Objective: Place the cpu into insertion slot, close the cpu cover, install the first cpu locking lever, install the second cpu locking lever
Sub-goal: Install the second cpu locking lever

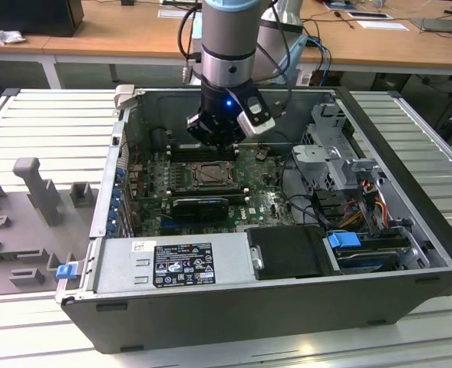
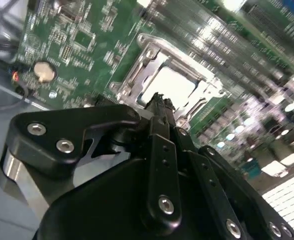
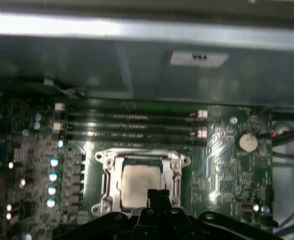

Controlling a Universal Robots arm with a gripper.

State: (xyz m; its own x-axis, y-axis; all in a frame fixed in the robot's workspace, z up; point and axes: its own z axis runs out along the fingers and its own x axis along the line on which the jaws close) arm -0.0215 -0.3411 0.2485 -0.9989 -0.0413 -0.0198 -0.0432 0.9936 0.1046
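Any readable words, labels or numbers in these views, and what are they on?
None can be read.
Black label on the power supply: print too small.
White sticker beside it: too small.
Pale sticker on the case wall: blurred.

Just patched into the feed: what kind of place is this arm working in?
Probably a lab or workshop test bench: an opened computer case lies on a slatted metal table, with wooden desks behind. The pincer hangs above the cpu in its socket.
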